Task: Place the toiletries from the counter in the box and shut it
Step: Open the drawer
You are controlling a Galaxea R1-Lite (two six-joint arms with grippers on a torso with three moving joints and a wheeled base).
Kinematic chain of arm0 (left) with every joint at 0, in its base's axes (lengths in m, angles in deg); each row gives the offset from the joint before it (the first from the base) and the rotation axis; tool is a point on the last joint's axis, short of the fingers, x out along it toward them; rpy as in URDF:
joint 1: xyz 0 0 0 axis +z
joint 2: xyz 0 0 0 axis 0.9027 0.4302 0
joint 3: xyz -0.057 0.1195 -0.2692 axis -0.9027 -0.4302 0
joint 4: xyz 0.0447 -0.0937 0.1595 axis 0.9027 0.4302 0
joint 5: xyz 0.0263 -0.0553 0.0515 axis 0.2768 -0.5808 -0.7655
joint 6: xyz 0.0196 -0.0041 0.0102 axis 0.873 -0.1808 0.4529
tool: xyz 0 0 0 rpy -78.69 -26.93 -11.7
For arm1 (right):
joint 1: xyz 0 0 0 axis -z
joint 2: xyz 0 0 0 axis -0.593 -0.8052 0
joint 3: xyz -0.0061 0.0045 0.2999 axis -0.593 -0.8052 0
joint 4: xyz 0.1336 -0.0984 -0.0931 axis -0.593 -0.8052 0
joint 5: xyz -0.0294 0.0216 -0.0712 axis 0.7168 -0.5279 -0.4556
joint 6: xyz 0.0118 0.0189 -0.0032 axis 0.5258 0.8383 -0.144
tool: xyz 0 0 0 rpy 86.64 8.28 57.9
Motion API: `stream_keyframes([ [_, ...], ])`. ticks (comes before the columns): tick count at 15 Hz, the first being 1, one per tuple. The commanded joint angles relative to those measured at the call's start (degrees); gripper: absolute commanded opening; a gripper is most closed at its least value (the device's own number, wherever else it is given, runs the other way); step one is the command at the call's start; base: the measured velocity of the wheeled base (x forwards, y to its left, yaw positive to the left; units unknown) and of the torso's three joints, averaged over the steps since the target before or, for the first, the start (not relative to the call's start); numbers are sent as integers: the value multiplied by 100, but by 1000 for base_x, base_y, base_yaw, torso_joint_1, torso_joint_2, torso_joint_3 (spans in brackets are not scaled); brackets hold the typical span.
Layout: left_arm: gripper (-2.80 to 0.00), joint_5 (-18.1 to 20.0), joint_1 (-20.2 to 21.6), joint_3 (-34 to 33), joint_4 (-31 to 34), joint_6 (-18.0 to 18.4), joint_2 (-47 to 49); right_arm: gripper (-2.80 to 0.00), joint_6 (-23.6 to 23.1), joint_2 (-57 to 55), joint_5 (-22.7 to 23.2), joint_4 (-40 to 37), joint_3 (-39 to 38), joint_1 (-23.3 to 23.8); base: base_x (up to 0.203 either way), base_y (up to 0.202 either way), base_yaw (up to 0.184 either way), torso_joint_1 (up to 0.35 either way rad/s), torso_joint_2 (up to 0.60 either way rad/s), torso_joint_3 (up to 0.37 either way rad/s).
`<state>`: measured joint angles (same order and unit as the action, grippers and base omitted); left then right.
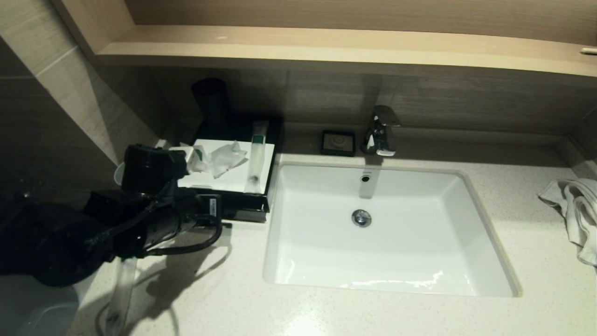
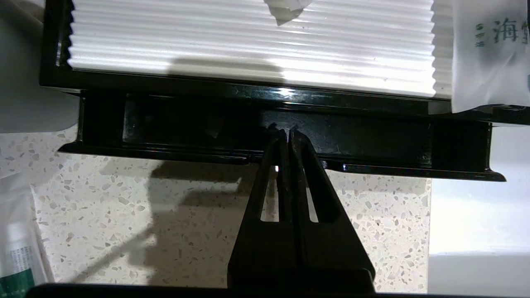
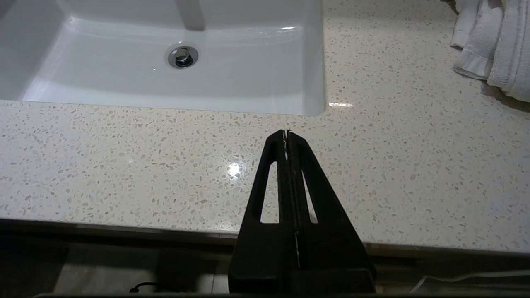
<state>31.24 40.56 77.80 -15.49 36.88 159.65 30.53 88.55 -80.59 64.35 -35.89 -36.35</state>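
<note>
The black box (image 1: 245,205) stands on the counter left of the sink, open, with a white ribbed liner (image 2: 248,41). In it lie white sachets (image 1: 224,158) and a long clear toothbrush packet (image 1: 255,158); the packet, with green print (image 2: 488,54), hangs over the rim. My left gripper (image 2: 288,131) is shut and empty, its tips against the box's black front wall (image 2: 372,140); in the head view it (image 1: 224,210) sits at the box's front. Another clear packet (image 1: 122,289) lies on the counter under the left arm and also shows in the left wrist view (image 2: 16,248). My right gripper (image 3: 287,132) is shut and empty over the counter's front edge.
The white sink (image 1: 280,261) takes the middle, with a chrome faucet (image 1: 380,130) and a black soap dish (image 1: 338,142) behind it. A black cup (image 1: 210,102) stands behind the box. A white towel (image 1: 573,210) lies at the far right. A wooden shelf (image 1: 326,46) overhangs.
</note>
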Motion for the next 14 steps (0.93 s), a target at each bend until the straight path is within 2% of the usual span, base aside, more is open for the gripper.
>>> stream_keyframes([
  [1, -280, -13, -13, -2, -19, -19, 90, -280, -2, 0, 8, 1, 0, -2, 0, 0, 0, 0, 0, 0],
  [14, -280, -22, -48, 7, -248, -98, 391, -280, -2, 0, 3, 1, 0, 1, 0, 0, 0, 0, 0, 0],
])
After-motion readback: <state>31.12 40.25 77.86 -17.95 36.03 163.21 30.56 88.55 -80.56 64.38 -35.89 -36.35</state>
